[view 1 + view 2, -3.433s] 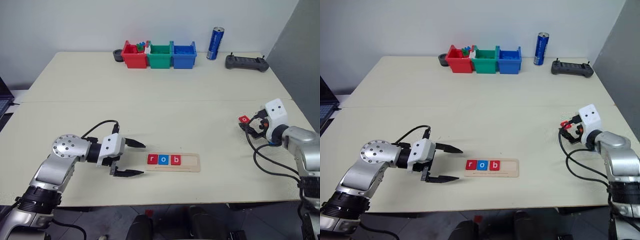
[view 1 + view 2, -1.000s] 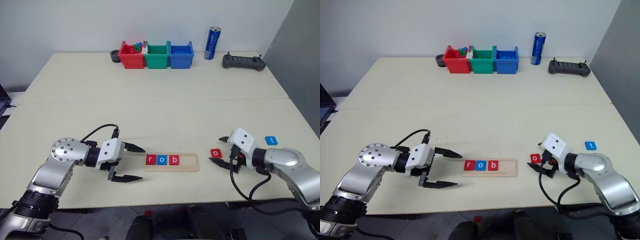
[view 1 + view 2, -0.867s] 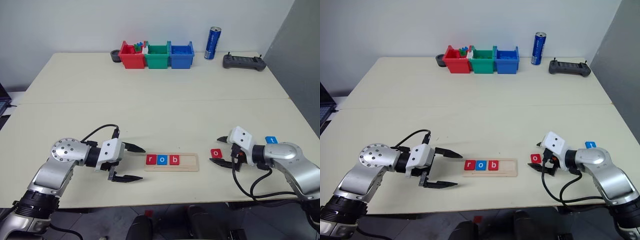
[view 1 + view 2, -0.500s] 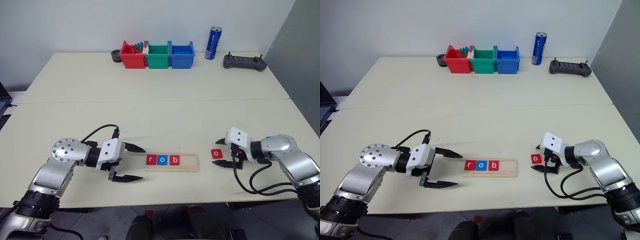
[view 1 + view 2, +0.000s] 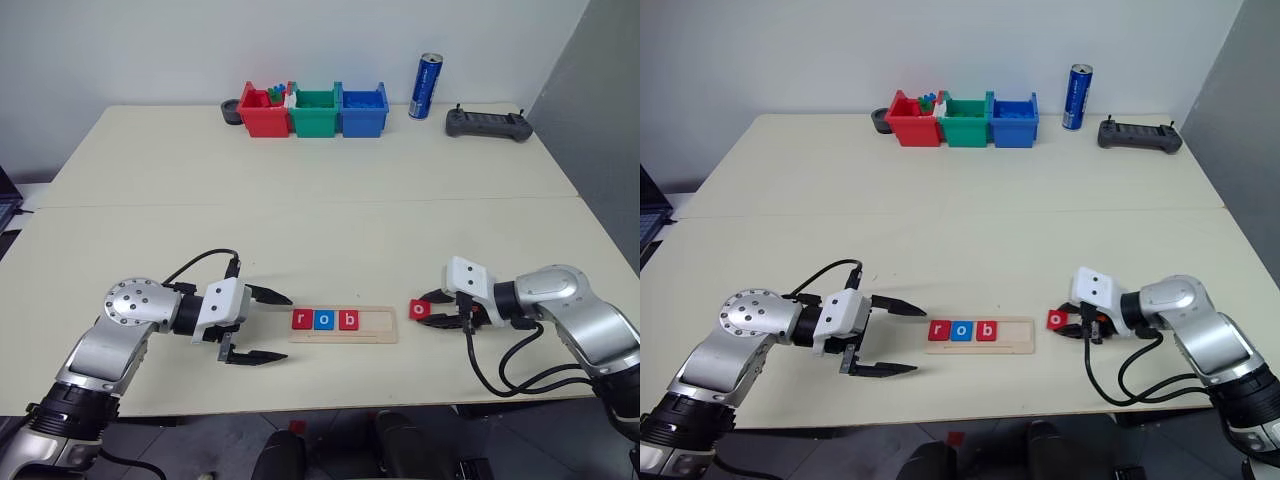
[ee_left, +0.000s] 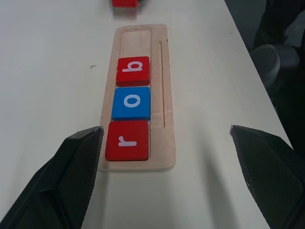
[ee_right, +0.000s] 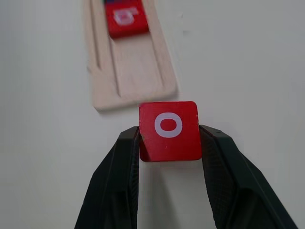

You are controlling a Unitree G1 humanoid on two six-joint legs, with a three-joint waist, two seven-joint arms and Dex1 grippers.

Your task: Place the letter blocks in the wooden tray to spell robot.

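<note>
The wooden tray [image 5: 379, 323] lies near the table's front edge. It holds three letter blocks at its left end: red r [image 5: 302, 319], blue o [image 5: 322, 320] and red b [image 5: 347, 320]. Its right third is bare. My right gripper [image 5: 432, 312] is shut on a red o block [image 7: 169, 130], held by two opposite sides just off the tray's right end. My left gripper [image 5: 287, 326] stands open to the left of the tray, pointing along it, with nothing between its fingers [image 6: 78, 162].
At the table's back stand a red bin [image 5: 262, 110], a green bin [image 5: 315, 112] and a blue bin [image 5: 363, 110]. A blue can [image 5: 427, 86] and a black controller [image 5: 488, 122] are to their right.
My right gripper has moved left and closed on the red o block near the tray's right end. My left arm has kept still.
</note>
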